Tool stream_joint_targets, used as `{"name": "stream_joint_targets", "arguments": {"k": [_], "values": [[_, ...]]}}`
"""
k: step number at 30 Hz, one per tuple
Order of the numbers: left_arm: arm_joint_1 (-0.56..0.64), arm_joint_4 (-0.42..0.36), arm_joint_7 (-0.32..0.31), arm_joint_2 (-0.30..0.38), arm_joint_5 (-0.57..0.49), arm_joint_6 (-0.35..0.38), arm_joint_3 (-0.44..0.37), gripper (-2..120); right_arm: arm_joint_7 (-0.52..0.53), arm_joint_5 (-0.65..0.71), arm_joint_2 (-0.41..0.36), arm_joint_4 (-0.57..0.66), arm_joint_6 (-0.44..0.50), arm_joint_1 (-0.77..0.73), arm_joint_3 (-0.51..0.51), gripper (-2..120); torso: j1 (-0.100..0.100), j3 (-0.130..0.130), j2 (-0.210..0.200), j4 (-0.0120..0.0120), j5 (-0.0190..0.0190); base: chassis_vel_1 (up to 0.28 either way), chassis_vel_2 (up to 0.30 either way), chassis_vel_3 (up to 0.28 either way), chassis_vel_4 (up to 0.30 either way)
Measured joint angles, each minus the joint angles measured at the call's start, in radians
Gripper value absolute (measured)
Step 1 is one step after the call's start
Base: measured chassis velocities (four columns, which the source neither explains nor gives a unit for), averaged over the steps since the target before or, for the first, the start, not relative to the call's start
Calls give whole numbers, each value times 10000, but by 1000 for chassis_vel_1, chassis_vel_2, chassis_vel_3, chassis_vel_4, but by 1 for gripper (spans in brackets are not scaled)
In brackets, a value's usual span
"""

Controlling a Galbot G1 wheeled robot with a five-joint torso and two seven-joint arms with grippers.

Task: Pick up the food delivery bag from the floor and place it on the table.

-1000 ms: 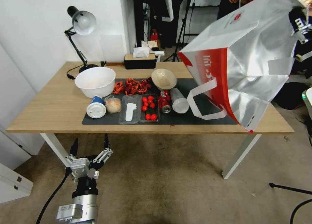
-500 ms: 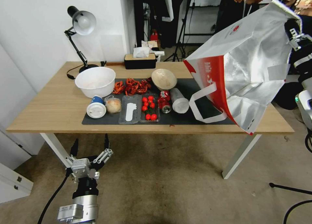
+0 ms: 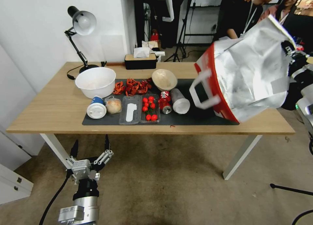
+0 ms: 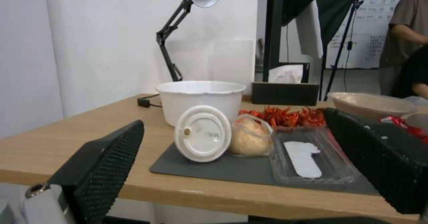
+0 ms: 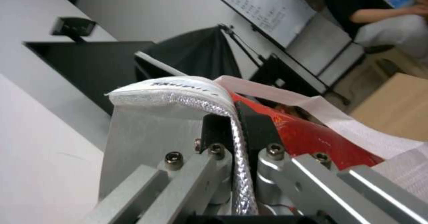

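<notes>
The food delivery bag (image 3: 251,74), silver foil with a red side and white strap handles (image 3: 200,94), hangs tilted over the right end of the table (image 3: 49,107). Its lower corner is at the right end of the dark mat (image 3: 195,119); I cannot tell whether it touches. My right gripper (image 3: 290,52) is shut on the bag's upper rim. In the right wrist view the gripper (image 5: 236,130) pinches the foil-lined edge of the bag (image 5: 147,133). My left gripper (image 3: 91,143) stands open and holds nothing, at about tabletop height before the table's front left.
The mat holds a white bowl (image 3: 95,82), a lidded cup (image 3: 96,110), a bun, red crayfish (image 3: 132,86), cherry tomatoes (image 3: 149,108), a can and a tan bowl (image 3: 164,79). A lamp (image 3: 81,22) and tissue box (image 3: 141,61) stand behind. People stand beyond the table.
My right gripper has come down and slightly left with the bag. The bag has swung, turning its red side leftward and sinking toward the table's right end. The left arm has not moved.
</notes>
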Motion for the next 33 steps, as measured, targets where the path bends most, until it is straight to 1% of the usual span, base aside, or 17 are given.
{"name": "stream_joint_targets", "arguments": {"k": [6,9,13,18,23,33], "values": [[6,-4,-8,-48,57,-7,11,100,444,-19,-119,-50,-296,6,-50,0,-1,0,0,1,0,0,0,0,0],[17,11,-14,-109,128,-18,56,100,1529,-25,-139,-71,-865,262,-85,0,-1,0,0,1,0,0,0,0,0],[23,34,-19,-172,196,-27,93,100,1783,7,-272,-176,-1119,405,-86,0,0,0,0,0,-1,0,0,0,0],[24,42,-19,-197,232,-29,112,100,1796,-29,-367,-241,-1156,475,-108,0,-1,0,0,0,-1,0,0,0,0],[24,47,-19,-205,260,-34,123,100,2059,-105,-525,-313,-1247,596,-169,0,0,0,0,0,0,0,0,0,0],[14,47,-26,-133,239,-34,123,100,2605,-355,-662,-440,-1545,1034,-551,0,-1,0,-1,1,-1,0,0,0,0]]}}
